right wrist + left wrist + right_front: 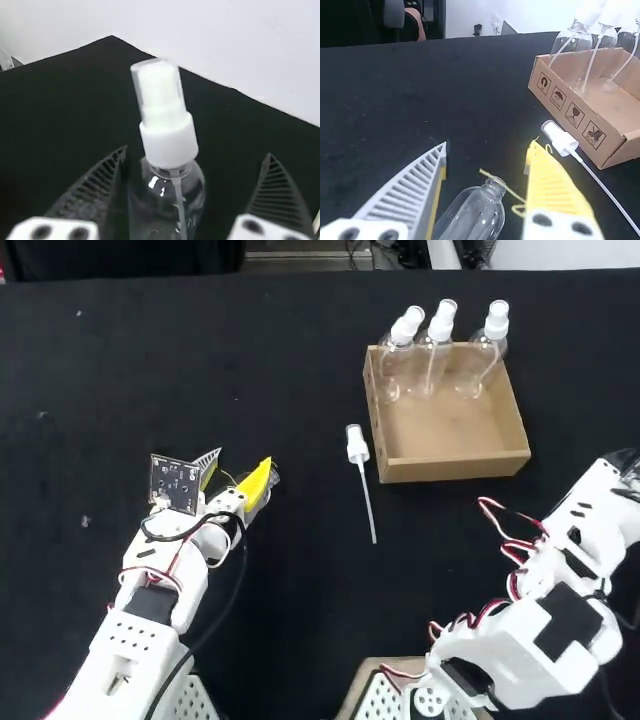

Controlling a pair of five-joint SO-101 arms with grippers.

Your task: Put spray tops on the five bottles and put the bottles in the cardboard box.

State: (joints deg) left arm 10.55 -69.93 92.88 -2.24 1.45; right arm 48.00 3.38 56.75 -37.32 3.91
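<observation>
My left gripper [488, 143] is opening around a clear bottle [472, 215] that has no top; its open neck points forward between the grey and yellow fingers [550, 190]. In the high view this gripper [240, 458] is at the left of the table. A loose white spray top [357, 445] with a long tube lies just left of the cardboard box [455, 462]. Three topped bottles [430, 350] lean at the box's far side. My right gripper [196, 151] is open around a bottle [167, 195] with a spray top on it.
The table is covered with black cloth [200, 350]. My right arm [580, 530] is folded at the right edge, below the box. A small printed board [176, 483] is mounted on the left arm beside its gripper.
</observation>
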